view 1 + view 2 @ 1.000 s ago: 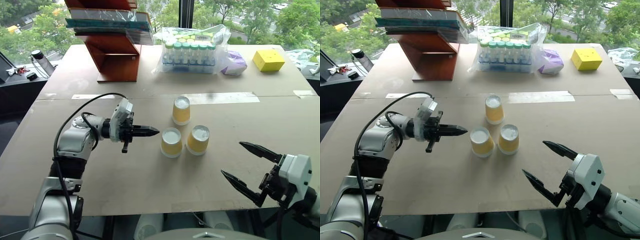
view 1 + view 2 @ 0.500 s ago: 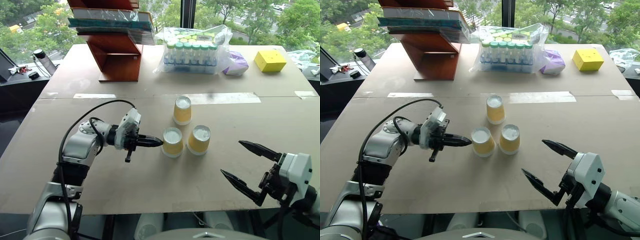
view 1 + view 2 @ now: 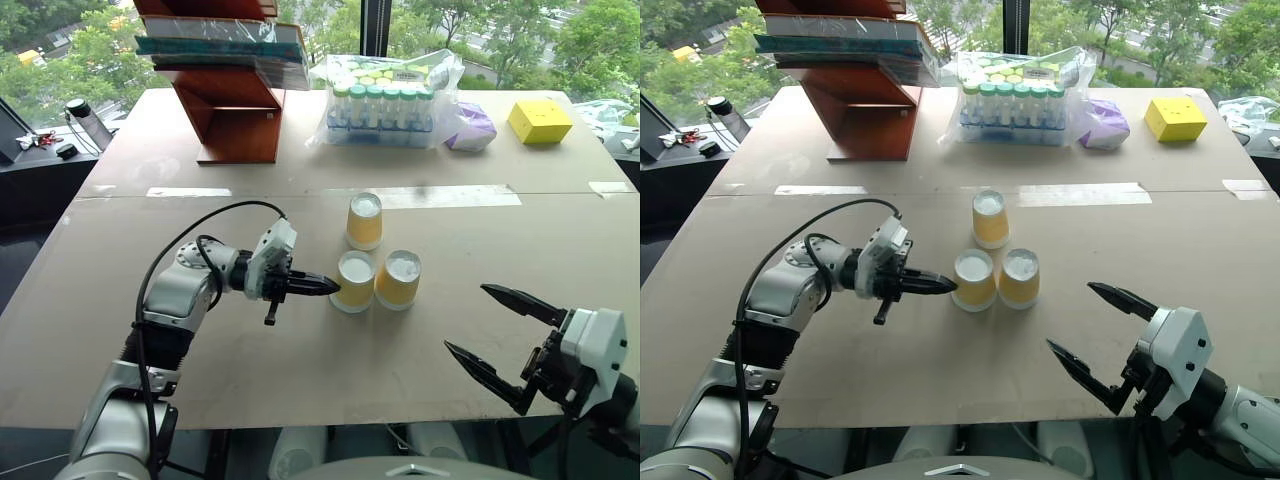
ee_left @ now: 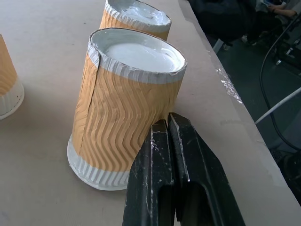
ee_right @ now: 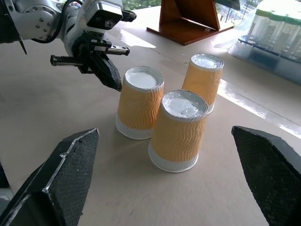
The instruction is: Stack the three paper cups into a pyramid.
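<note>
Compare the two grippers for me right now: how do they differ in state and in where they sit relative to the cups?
The left gripper is shut, its tip against the side of the nearest cup; the right gripper is open wide and holds nothing. The left one sits beside the two front cups on the table; the right one hangs near the table's front edge, apart from the other front cup. Both have two black fingers, and neither holds a cup.

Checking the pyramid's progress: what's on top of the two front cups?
Nothing: the left front cup and right front cup show bare white bases. The third cup stands behind them. Their insides are hidden.
</note>
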